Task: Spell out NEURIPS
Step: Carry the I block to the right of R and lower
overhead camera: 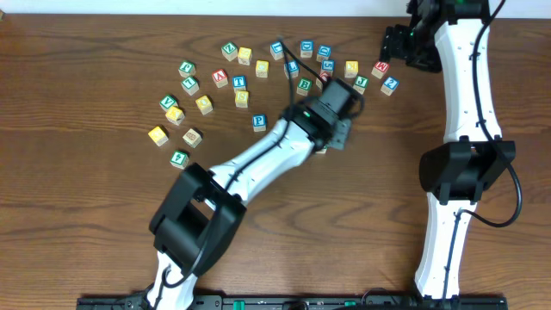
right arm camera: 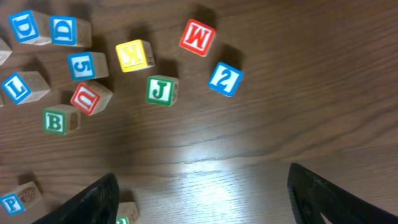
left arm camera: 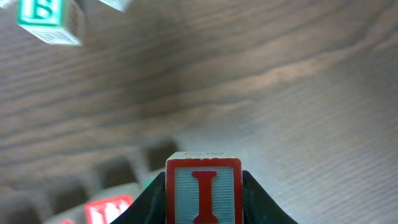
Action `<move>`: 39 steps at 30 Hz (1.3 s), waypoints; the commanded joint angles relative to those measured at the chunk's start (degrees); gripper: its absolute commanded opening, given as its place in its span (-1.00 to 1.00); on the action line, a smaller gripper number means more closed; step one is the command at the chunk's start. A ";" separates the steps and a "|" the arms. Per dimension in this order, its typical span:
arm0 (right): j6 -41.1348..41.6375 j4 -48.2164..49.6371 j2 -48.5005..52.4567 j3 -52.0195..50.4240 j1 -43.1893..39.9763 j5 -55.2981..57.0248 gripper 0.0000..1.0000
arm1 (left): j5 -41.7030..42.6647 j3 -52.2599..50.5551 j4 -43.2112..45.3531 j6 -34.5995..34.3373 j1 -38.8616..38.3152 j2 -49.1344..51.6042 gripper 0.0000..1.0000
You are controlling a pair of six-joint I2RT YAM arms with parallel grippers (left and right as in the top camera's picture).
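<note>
1. Closest in the left wrist view, the left gripper (left arm camera: 204, 206) is clamping a wooden red I cube (left arm camera: 203, 186). A black finger is pressing on each side, and the red-framed I is facing the camera, upright. The cube isn't touching the table.
2. Just left of it, a red-framed cube (left arm camera: 109, 210) is showing at the bottom edge, too blurry to read.
3. Beyond that, the brown wood-grain table (left arm camera: 298, 93) is stretching away, and a wooden green B cube (left arm camera: 46, 15) is sitting at the far top-left corner.
4. From overhead, the white left arm (overhead camera: 258, 164) is reaching diagonally from the near edge to mid-table, hiding the I cube. A wooden blue P cube (overhead camera: 259, 122) is sitting just beside its left flank.
5. The right gripper (right arm camera: 203, 177) is hanging at the far right, jaws wide apart with only bare table between them.
6. In the right wrist view, going from near to far, these are all sitting apart:
   - a wooden red U cube (right arm camera: 87, 98), tilted
   - a green J cube (right arm camera: 160, 91)
   - a blue 2 cube (right arm camera: 224, 79)
   - a blue L cube (right arm camera: 15, 87)
   - a blue 5 cube (right arm camera: 83, 65)
   - a yellow K cube (right arm camera: 134, 55)
   - a red W cube (right arm camera: 198, 37)
   - two blue D cubes (right arm camera: 65, 30), farthest, side by side
</note>
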 commanded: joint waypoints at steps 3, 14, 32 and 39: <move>-0.74 -0.13 -0.72 -0.20 -1.18 0.83 0.63 | -4.59 -0.39 -0.74 -3.78 -2.89 0.57 -0.42; -0.76 -0.46 -0.70 -0.20 -1.07 0.83 0.64 | -5.20 -0.39 3.39 -8.98 -4.15 5.73 -0.42; -1.18 -1.53 -0.70 -0.20 -1.07 0.85 0.64 | -7.19 -0.39 3.76 -12.50 -4.11 8.92 -0.42; -1.18 -1.57 -0.70 -0.20 -1.07 0.85 0.64 | -7.32 -0.39 3.98 -14.08 -3.93 9.99 -0.40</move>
